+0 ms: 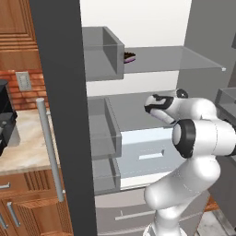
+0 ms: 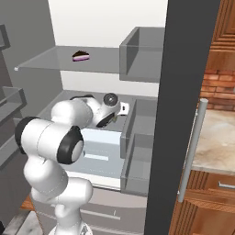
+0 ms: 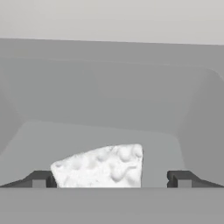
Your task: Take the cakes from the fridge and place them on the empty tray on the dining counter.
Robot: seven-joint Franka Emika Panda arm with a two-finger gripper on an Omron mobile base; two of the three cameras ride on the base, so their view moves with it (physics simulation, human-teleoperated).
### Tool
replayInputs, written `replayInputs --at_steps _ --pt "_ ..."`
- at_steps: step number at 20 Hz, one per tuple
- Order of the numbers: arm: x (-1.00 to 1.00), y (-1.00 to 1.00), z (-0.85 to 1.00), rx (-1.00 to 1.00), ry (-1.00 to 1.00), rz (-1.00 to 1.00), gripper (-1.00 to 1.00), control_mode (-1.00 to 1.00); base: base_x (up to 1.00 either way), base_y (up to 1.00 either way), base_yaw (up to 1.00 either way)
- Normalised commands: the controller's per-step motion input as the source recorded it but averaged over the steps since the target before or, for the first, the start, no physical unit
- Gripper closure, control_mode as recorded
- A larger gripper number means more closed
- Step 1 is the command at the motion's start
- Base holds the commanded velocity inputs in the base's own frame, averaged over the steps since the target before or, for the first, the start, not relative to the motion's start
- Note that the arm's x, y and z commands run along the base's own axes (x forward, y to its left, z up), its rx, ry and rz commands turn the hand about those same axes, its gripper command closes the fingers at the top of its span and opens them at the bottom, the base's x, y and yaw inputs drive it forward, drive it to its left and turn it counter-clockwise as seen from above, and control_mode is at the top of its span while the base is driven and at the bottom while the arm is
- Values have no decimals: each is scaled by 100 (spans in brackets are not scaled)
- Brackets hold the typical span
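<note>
Fridge open, grey shelves; gripper jaws apart around white-topped cake; chocolate cake upper shelf.

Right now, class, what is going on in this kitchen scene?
The robot arm reaches into the open fridge. Its gripper is open on the middle shelf, fingers either side of a white-topped cake slice, not yet closed on it. A dark chocolate slice sits on the upper glass shelf.
</note>
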Motion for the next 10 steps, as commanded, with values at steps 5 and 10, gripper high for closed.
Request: replayInputs --at_steps 5,10 --pt "0 -9 -40 0 9 0 100 -100 0 0 0" --pt "-5 0 -27 0 6 0 100 -100 0 0 0"
